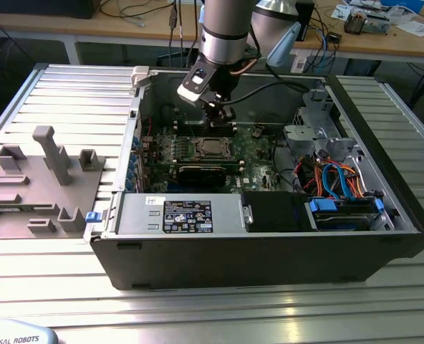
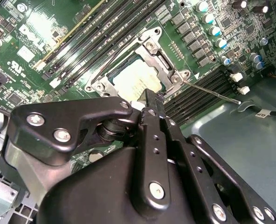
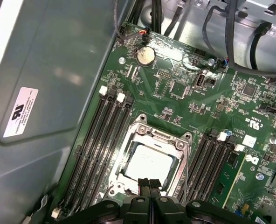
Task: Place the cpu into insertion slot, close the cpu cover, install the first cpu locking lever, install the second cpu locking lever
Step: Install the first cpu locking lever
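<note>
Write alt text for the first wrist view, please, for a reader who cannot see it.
The robot's shut hand hangs over one edge of the silver cpu, which lies framed by the cpu cover on a green motherboard, with black memory slots on either side.

A ribbed metal table carried an open black computer case. Just beside it, toward the exterior view's left, lay a grey plate of holders.
</note>
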Controlling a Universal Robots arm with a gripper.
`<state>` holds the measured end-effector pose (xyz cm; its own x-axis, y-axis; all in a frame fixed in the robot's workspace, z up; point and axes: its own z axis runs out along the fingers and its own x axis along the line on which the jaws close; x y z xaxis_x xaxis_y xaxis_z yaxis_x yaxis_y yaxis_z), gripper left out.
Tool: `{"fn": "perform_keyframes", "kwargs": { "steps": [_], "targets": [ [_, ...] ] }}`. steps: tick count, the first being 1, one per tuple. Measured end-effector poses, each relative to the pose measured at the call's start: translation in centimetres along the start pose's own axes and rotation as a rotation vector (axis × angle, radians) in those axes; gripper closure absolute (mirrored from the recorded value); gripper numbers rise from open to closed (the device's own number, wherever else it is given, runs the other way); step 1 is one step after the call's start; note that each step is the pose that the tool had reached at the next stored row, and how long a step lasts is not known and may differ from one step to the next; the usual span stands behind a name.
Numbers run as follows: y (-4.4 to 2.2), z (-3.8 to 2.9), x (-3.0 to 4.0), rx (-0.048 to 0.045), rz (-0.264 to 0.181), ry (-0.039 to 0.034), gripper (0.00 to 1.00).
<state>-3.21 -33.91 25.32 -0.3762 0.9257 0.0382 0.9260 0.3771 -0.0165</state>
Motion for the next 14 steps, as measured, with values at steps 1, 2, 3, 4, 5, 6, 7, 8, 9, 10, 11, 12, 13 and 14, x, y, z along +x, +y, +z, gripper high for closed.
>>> {"fn": "perform_keyframes", "kwargs": {
  "steps": [1, 2, 3, 4, 5, 6, 7, 8, 9, 10, 11, 12, 13, 14],
  "targets": [
    [0.00, 0.00, 0.00, 0.0002, -0.006, -0.0001, 0.89],
    [0.00, 0.00, 0.00, 0.0004, -0.012, -0.0002, 0.89],
    [0.00, 0.00, 0.00, 0.0006, -0.015, -0.0002, 0.89],
    [0.00, 0.00, 0.00, 0.0007, -0.019, -0.0003, 0.89],
    [0.00, 0.00, 0.00, 0.0008, -0.023, -0.0004, 0.89],
    [0.00, 0.00, 0.00, 0.0009, -0.026, -0.0004, 0.89],
    [0.00, 0.00, 0.00, 0.0011, -0.030, -0.0005, 0.89],
    [0.00, 0.00, 0.00, 0.0012, -0.032, -0.0005, 0.89],
    [0.00, 0.00, 0.00, 0.0014, -0.036, -0.0006, 0.89],
    [0.00, 0.00, 0.00, 0.0015, -0.039, -0.0006, 0.89],
    [0.00, 0.00, 0.00, 0.0017, -0.043, -0.0007, 0.89],
    [0.00, 0.00, 0.00, 0.0018, -0.046, -0.0008, 0.89],
    [0.00, 0.00, 0.00, 0.0020, -0.052, -0.0008, 0.89],
    [0.00, 0.00, 0.00, 0.0021, -0.055, -0.0009, 0.89]
  ]
}}
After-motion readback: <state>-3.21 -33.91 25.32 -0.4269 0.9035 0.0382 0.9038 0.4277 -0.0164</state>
